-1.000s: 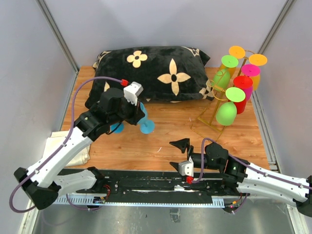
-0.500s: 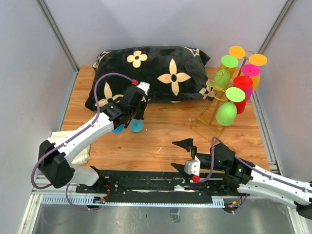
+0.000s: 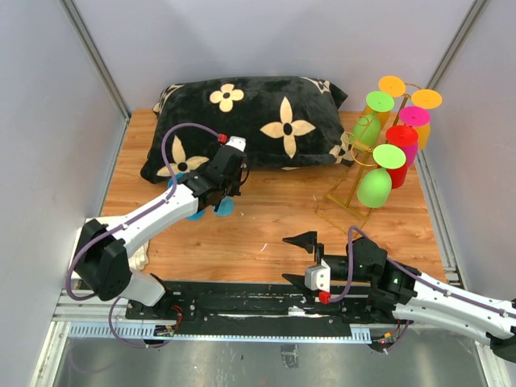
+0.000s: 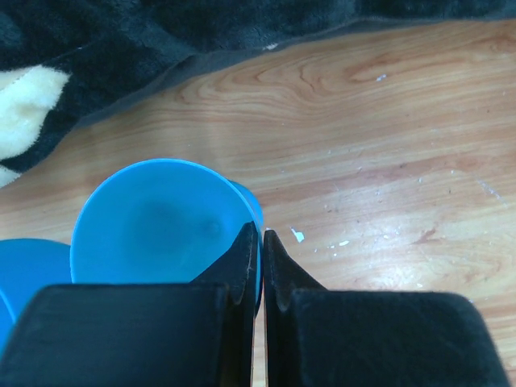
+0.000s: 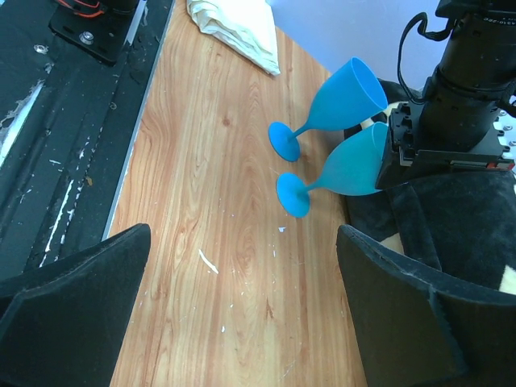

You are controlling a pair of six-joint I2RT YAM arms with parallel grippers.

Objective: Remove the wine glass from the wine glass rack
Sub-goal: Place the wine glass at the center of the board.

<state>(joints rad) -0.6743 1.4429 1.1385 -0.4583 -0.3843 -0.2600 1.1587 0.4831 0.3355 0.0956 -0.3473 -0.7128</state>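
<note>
The gold wire wine glass rack (image 3: 353,179) stands at the right rear with several coloured glasses hanging on it, among them a green one (image 3: 374,187) and a red one (image 3: 401,155). My left gripper (image 3: 218,190) is shut on the rim of a blue wine glass (image 4: 157,222), which is tilted with its foot (image 3: 223,207) low over the wood by the pillow's front edge. The held glass also shows in the right wrist view (image 5: 351,168). A second blue glass (image 5: 334,101) stands upright beside it. My right gripper (image 3: 301,258) is open and empty near the front edge.
A black pillow with cream flowers (image 3: 250,117) fills the rear middle. A folded white cloth (image 3: 95,235) lies at the front left. Grey walls close in both sides. A black rail (image 3: 242,298) runs along the near edge.
My left arm has moved down with the blue glass, bringing it beside the second blue glass by the pillow. My right gripper has shifted slightly and stays open.
</note>
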